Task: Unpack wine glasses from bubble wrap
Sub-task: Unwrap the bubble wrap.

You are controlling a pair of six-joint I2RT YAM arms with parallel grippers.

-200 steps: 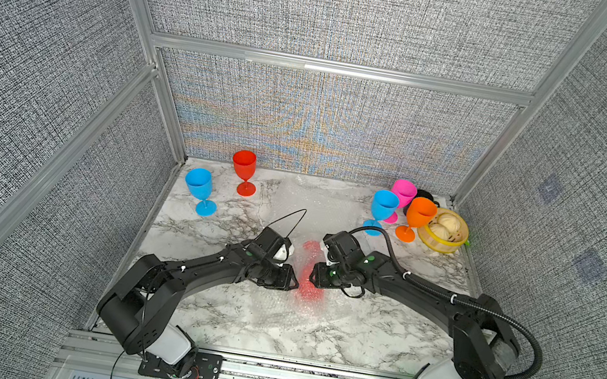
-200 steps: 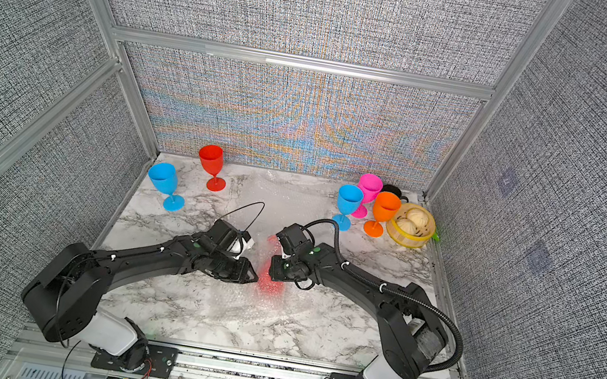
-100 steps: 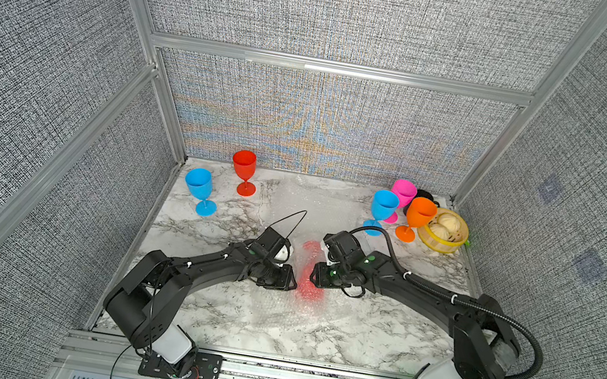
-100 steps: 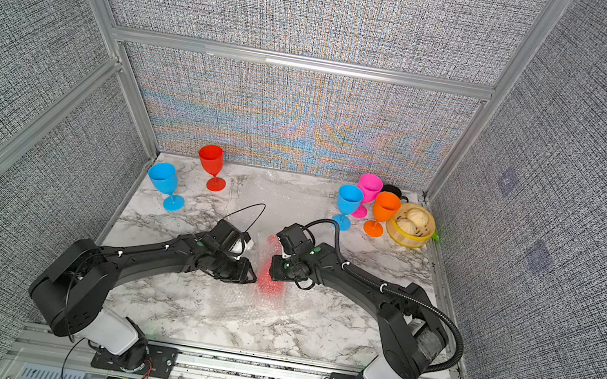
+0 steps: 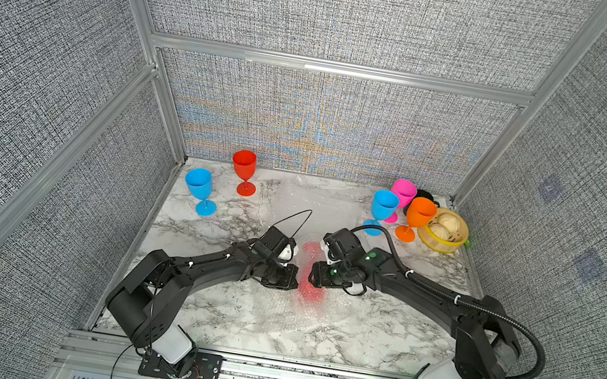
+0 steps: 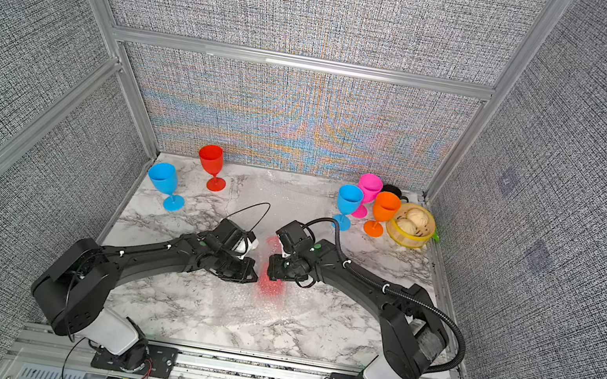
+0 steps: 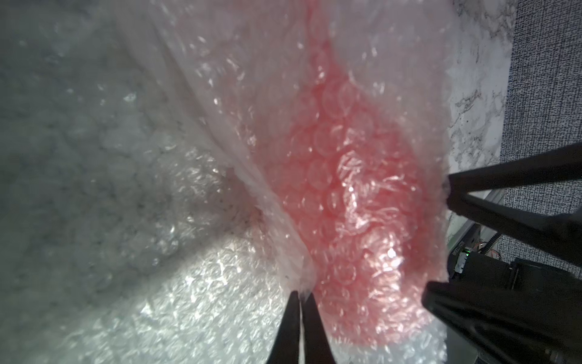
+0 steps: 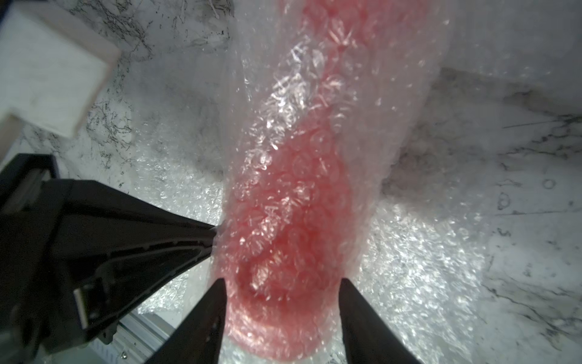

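A red wine glass (image 5: 309,269) lies on its side mid-table, swathed in clear bubble wrap (image 7: 220,104). My left gripper (image 7: 301,294) is shut on a thin edge of that wrap beside the red bowl (image 7: 340,176). From the opposite side my right gripper (image 8: 282,283) stands open, one finger on each side of the wrapped bowl (image 8: 293,205), close to the plastic. In both top views the two grippers face each other across the bundle (image 6: 271,272). Unwrapped and upright are a blue glass (image 5: 198,184) and a red glass (image 5: 244,164) back left, and blue (image 5: 385,205), pink (image 5: 404,190) and orange (image 5: 419,213) glasses back right.
A loose bubble wrap sheet (image 5: 286,315) lies flat under and in front of the bundle, another (image 5: 312,204) near the back wall. A yellow-rimmed steamer of buns (image 5: 445,231) and a black mug (image 5: 425,195) stand in the back right corner. Walls enclose three sides.
My left gripper has closed on the wrap's edge. The right gripper's jaws have widened around the wrapped glass. Neither arm has shifted noticeably.
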